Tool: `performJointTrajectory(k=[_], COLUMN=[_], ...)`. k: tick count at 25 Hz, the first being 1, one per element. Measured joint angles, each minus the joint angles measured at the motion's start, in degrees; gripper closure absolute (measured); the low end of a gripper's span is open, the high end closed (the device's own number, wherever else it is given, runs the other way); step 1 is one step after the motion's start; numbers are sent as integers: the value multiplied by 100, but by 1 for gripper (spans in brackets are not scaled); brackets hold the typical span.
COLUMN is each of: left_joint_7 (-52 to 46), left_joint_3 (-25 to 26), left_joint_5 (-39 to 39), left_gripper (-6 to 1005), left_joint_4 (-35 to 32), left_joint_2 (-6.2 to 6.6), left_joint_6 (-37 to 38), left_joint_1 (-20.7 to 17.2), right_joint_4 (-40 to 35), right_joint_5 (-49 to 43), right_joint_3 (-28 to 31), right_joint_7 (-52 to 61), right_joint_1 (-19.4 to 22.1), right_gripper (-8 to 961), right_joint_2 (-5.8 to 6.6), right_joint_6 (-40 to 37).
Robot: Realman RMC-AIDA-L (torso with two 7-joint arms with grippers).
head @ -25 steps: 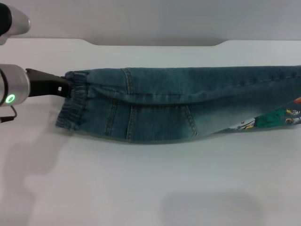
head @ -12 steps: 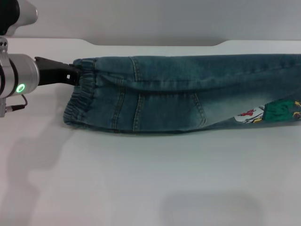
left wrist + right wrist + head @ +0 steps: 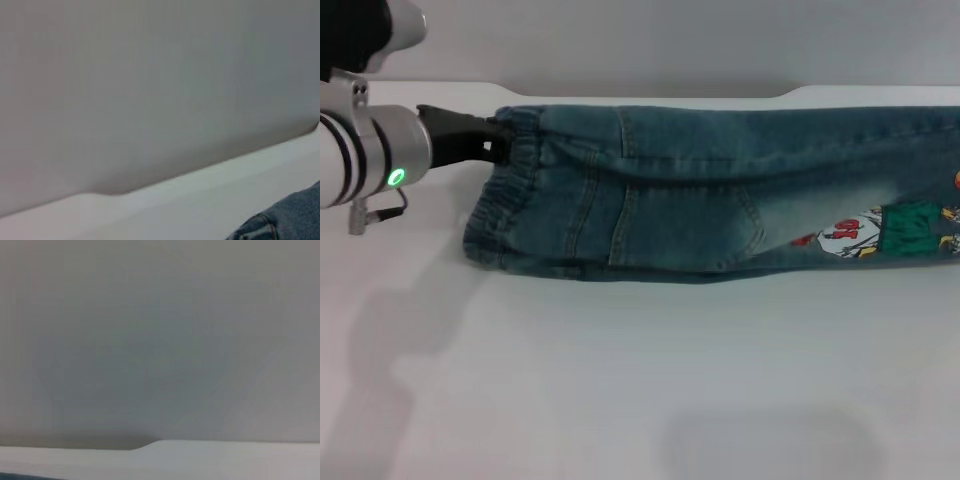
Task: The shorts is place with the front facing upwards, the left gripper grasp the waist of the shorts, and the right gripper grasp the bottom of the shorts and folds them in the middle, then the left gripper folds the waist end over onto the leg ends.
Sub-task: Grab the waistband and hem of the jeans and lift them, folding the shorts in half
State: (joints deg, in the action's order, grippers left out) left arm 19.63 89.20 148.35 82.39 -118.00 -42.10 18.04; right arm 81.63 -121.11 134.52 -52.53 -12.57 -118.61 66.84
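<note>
The shorts (image 3: 720,190) lie folded lengthwise, stretched across the white table (image 3: 620,380) in the head view. The waist of the shorts (image 3: 495,205) is the ruffled band at the left end. My left gripper (image 3: 502,140) is shut on its far upper corner, and the silver arm with the green light (image 3: 396,178) comes in from the left. The cartoon patch (image 3: 880,230) shows on the lower layer at the right. The leg ends and the bottom of the shorts run out of view past the right edge. A corner of denim (image 3: 285,220) shows in the left wrist view. My right gripper is out of view.
The table's back edge (image 3: 650,90) meets a grey wall just behind the shorts. Bare table stretches in front of the shorts toward me. The right wrist view holds only the wall, a strip of table (image 3: 200,460) and a sliver of denim.
My left gripper has moved right and toward the back of the table, drawing the waist with it. The whole shorts shifted right, and more of the cartoon patch now shows.
</note>
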Motion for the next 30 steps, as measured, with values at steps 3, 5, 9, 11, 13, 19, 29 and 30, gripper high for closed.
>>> performJointTrajectory(k=[3,5,9,11,13,19,29,30], left_joint_7=[3,-34,-64,-65,-64,-65,-69,-70], left_joint_3=[-154,-188,-225,-228,-228,-189,-219,-220], left_joint_5=[-1,-1,-8,-10,-10,-10,19,19], left_gripper=[912,912,911,910,874,620,277,252], left_joint_4=[-164,-189,-183,-205,-261,-207,654,679], left_joint_2=[0,-7,-10,-11,-12,-7,0,0], left_joint_6=[482,702,1081,1197,1255,1022,335,303], left_joint_1=[3,-35,-148,-158,-145,-166,-702,-736], right_joint_4=[-466,-697,-931,-964,-950,-933,-1418,-1630], right_joint_5=[31,58,71,102,200,1230,4809,5451], right_joint_3=[18,14,-17,-17,-42,-358,-1646,-1897], right_joint_7=[-518,-732,-918,-1022,-1159,-2106,-5967,-6742], right_joint_1=[-141,-210,-273,-277,-245,58,961,1036], right_gripper=[793,789,780,776,735,500,354,373], right_joint_2=[1,-6,-9,-10,-17,-47,-107,-103], right_joint_6=[-416,-604,-864,-916,-912,-853,-1522,-1549])
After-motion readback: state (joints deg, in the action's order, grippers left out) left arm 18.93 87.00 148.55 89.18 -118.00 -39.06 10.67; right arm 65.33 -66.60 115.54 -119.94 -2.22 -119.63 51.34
